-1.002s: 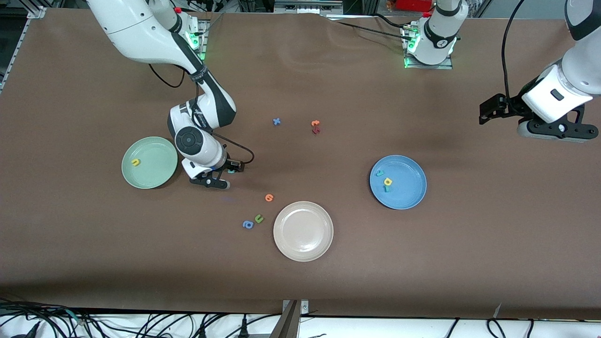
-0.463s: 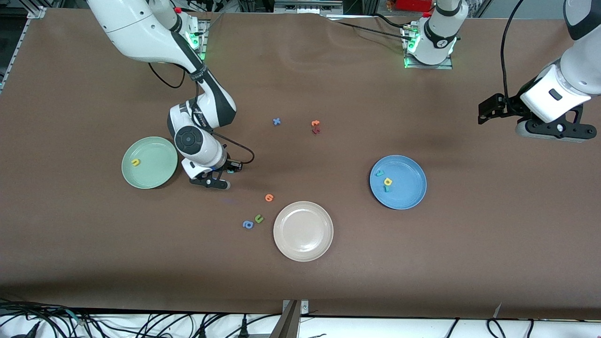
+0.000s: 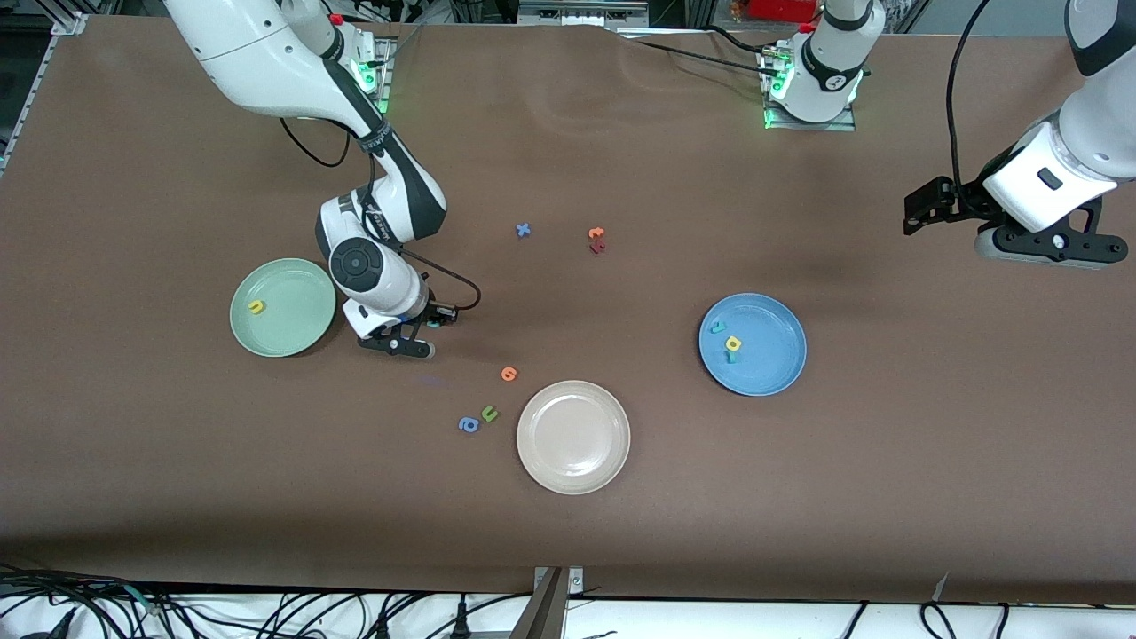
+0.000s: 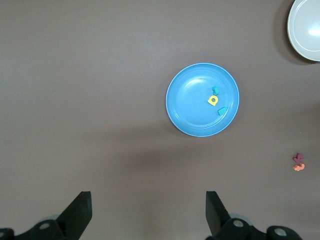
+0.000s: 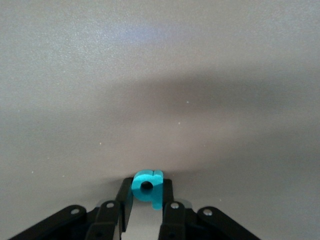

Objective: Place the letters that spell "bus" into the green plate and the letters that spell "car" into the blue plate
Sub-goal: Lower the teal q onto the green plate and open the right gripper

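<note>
My right gripper point(image 3: 433, 322) is low at the table beside the green plate point(image 3: 293, 330), shut on the teal b point(image 5: 148, 189), which stands between its fingers point(image 5: 125, 197). A yellow u point(image 3: 256, 307) lies in the green plate. The blue plate point(image 3: 774, 366) holds a teal c point(image 3: 718, 327), a yellow a point(image 3: 733, 343) and a teal r point(image 3: 729, 357). In the left wrist view the same blue plate point(image 4: 190, 100) shows with those letters in it. My left gripper point(image 4: 148, 202) hangs open and empty, high over the left arm's end of the table point(image 3: 1045, 247).
A beige-white plate point(image 3: 573, 461) sits nearest the front camera. Beside it lie an orange letter point(image 3: 508, 374), a green u point(image 3: 489, 413) and a blue a point(image 3: 469, 424). Farther from the camera are a blue x point(image 3: 524, 230) and an orange and dark red pair point(image 3: 596, 240).
My right gripper's fingers have closed onto the teal b at the same spot. The left arm holds still.
</note>
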`<state>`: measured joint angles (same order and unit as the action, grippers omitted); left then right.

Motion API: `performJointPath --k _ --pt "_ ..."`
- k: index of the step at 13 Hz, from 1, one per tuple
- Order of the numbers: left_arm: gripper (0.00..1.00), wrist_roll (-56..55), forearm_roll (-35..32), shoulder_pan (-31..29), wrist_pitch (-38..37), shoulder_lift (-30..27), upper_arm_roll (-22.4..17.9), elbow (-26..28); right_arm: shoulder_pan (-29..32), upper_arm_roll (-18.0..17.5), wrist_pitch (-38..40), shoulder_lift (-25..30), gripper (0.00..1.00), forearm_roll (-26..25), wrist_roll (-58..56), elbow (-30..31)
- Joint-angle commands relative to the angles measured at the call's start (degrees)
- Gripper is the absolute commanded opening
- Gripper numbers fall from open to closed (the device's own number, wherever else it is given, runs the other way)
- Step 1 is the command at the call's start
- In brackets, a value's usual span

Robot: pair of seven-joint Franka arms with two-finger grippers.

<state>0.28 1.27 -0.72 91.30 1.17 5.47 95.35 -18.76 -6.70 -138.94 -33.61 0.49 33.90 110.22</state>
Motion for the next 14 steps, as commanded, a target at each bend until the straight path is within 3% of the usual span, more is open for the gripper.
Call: performJointPath --k 1,4,7,10,14 --pt "1.0 -0.8 -0.48 0.37 -0.95 0.59 -0.02 -1.57 0.22 2.03 6.36 3.71 0.13 0.66 -0.5 -0.53" --pt "1.0 -0.8 -0.39 0.37 -0.95 0.68 0.07 -2.18 0.22 6.06 17.87 10.65 0.13 0.04 -4.09 -0.44" --pt "1.0 -0.72 -0.39 0.37 -0.95 0.68 0.07 -2.18 0.22 12.57 24.32 13.13 0.13 0.04 -13.57 0.52" --pt "1.0 -0.8 -0.39 0.37 -1.04 0.68 0.07 -2.18 0.31 18.02 21.97 12.26 0.13 0.13 -22.1 4.11" --pt "1.0 -0.72 -0.39 0.37 -1.12 0.59 0.07 -2.18 0.4 21.29 10.02 10.77 0.16 0.22 -29.76 11.24"
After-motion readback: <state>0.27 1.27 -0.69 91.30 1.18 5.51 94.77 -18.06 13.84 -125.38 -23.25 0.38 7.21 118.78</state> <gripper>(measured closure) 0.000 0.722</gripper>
